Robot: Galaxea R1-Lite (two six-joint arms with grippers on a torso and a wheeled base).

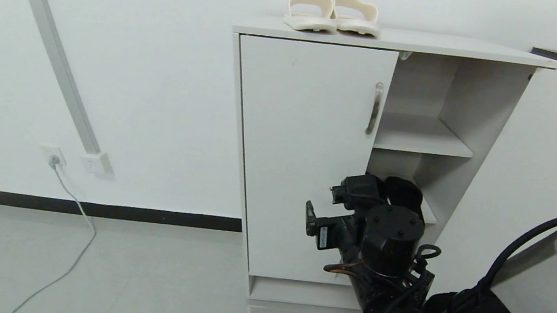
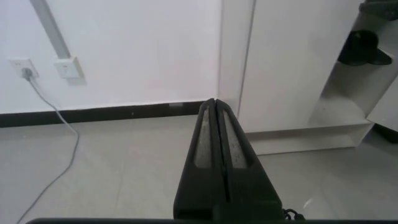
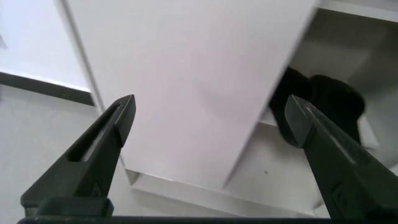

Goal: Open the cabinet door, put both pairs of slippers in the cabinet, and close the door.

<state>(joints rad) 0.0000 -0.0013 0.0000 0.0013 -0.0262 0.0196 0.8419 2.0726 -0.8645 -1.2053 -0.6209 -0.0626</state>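
Your right gripper (image 3: 210,102): jaws spread wide, holding nothing, facing the closed cabinet door (image 3: 186,74); black slippers (image 3: 333,102) shelved just beyond. Your left gripper (image 2: 214,112): jaws pressed together, empty.

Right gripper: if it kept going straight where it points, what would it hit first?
Most likely the closed cabinet door, near its free edge. The right gripper, jaws open, faces that white panel; the black slippers inside the cabinet sit off to one side.

Cream slippers (image 1: 333,14) on cabinet top (image 1: 457,45); black slippers (image 2: 367,50) on lower shelf (image 1: 429,213).
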